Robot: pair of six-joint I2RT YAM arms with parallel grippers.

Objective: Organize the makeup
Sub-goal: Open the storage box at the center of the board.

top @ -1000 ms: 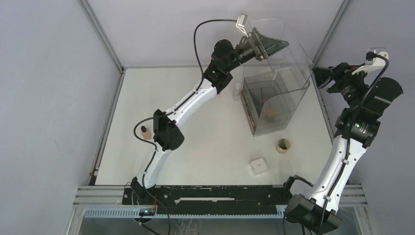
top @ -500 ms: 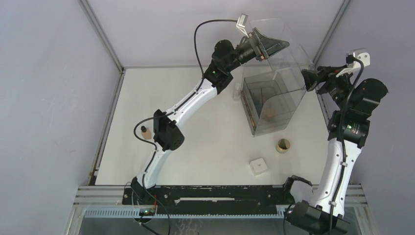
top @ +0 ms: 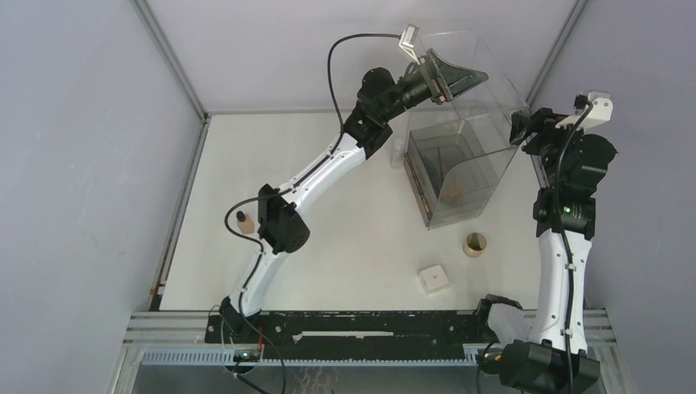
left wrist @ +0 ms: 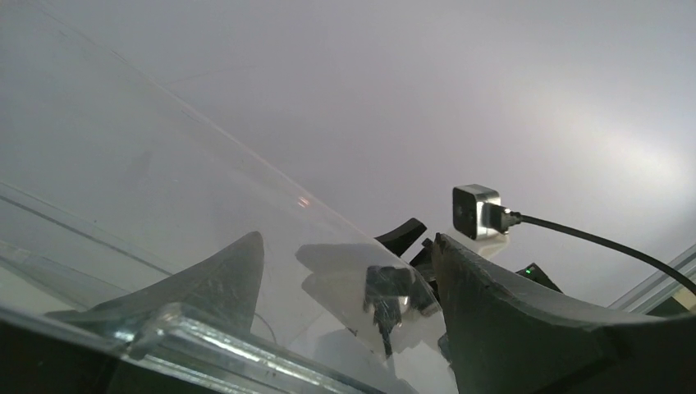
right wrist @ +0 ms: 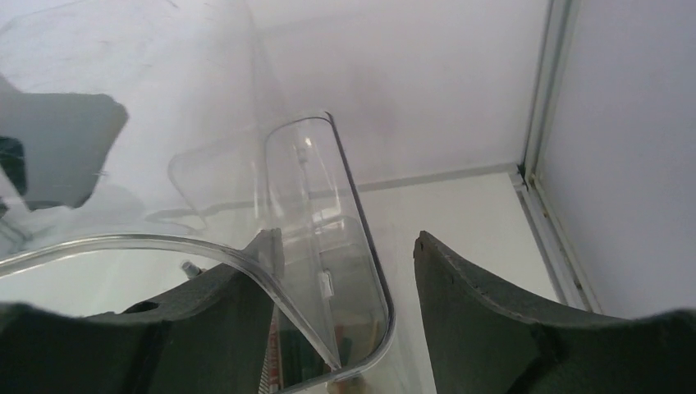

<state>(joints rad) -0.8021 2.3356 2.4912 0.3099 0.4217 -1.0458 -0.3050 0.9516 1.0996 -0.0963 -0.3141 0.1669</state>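
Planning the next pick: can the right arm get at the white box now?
Probably yes: the white box lies uncovered near its base, though the right gripper stands open astride the clear bin's rim.

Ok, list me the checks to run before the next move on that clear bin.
1. Right hand astride the rim of the clear bin: ok, rim between its open fingers.
2. Left hand astride the bin's far wall: ok, fingers apart.
3. Firm grip on the bin: not ok, neither hand is closed.
4. Bin sitting flat on the table: cannot tell.
5. Nothing lying outside the bin: not ok; white box, round cup and tan bottle lie on the table.
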